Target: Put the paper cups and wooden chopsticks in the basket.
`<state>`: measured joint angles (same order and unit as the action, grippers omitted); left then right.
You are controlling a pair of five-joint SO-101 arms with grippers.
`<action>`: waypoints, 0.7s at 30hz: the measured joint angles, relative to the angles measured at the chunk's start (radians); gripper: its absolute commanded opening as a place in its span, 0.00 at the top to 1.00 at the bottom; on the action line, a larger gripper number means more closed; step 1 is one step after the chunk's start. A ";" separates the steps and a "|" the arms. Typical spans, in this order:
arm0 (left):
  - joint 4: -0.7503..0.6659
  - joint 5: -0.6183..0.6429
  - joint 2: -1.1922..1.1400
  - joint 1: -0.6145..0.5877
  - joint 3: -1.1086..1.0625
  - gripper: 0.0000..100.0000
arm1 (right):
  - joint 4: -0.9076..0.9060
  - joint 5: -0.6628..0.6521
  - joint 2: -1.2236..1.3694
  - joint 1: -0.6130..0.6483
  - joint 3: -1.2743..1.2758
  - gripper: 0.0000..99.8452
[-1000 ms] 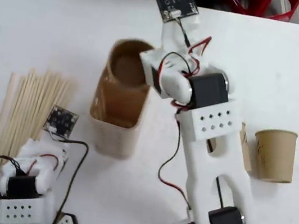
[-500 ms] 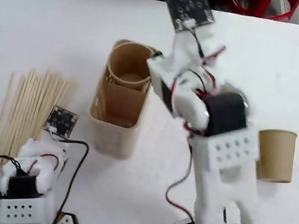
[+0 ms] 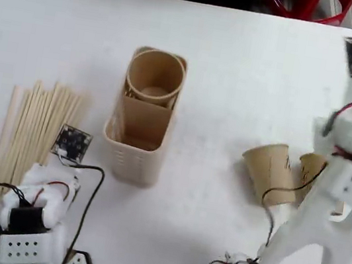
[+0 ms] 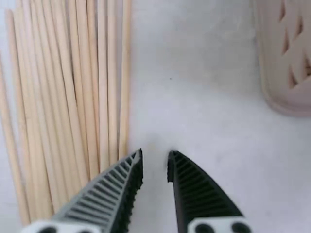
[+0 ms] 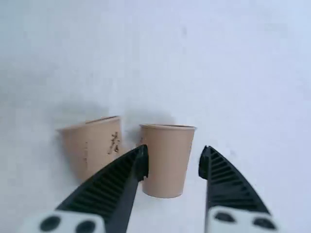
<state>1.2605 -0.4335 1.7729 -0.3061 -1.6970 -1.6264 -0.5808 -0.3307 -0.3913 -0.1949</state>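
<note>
Recommendation: lower right gripper (image 5: 173,151), jaws apart, astride tan paper cup (image 5: 167,165); close at mid-wall, clear of second tan paper cup (image 5: 92,145). Leave left gripper (image 4: 154,158), jaws narrowly apart, by pale wooden chopsticks (image 4: 73,87).

Bright, even light; soft shadows

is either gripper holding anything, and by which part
Nothing is held. The left gripper is open beside the chopsticks; the right gripper is open above the paper cups.

A white table (image 3: 273,67) ends at a dark strip, where a red frame (image 3: 275,2) stands.
</note>
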 measured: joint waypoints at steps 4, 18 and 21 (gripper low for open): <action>0.000 0.000 0.000 0.000 0.000 0.90 | 0.043 0.011 0.153 -0.077 -0.015 0.83; 0.000 0.000 0.000 0.000 0.000 0.90 | -0.075 0.516 0.707 -0.100 -0.328 0.79; 0.000 0.000 0.000 0.000 0.000 0.90 | -0.081 0.571 0.764 -0.100 -0.351 0.79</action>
<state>1.2605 -0.4335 1.7729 -0.3061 -1.6970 -1.7077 -0.0100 0.4335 -0.4910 -0.5462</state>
